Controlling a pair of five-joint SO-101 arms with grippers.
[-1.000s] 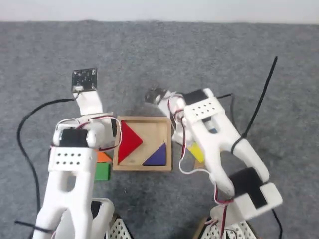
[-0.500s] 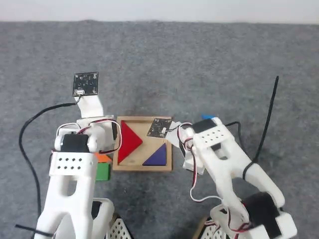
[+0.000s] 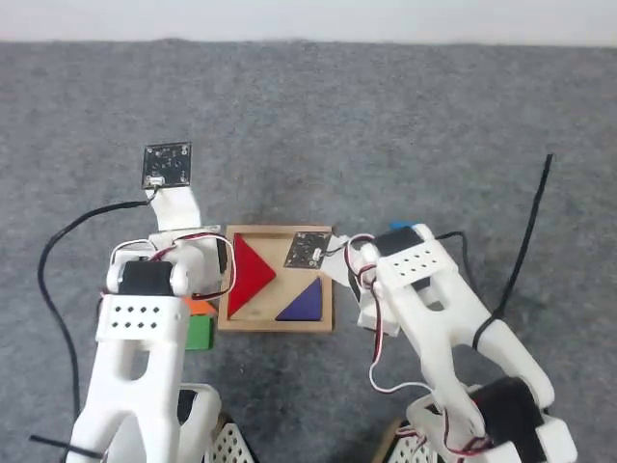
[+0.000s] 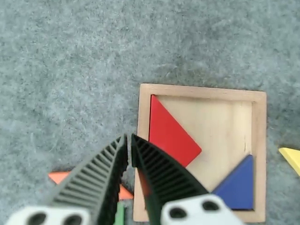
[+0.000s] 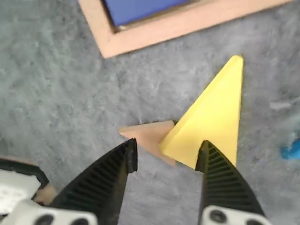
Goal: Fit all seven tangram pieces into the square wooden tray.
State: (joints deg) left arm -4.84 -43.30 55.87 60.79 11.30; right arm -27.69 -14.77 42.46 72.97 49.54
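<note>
Right pincer (image 5: 167, 144) nearer yellow triangle (image 5: 211, 117), tip trayward

A coarse grey carpet (image 3: 386, 125) covers the whole tabletop, its nap mottled with lighter and darker flecks, and runs unbroken from the near edge to the far one. Along the far side, a pale, plain wall (image 3: 308, 19) meets the carpet in a straight, slightly shadowed line.
</note>
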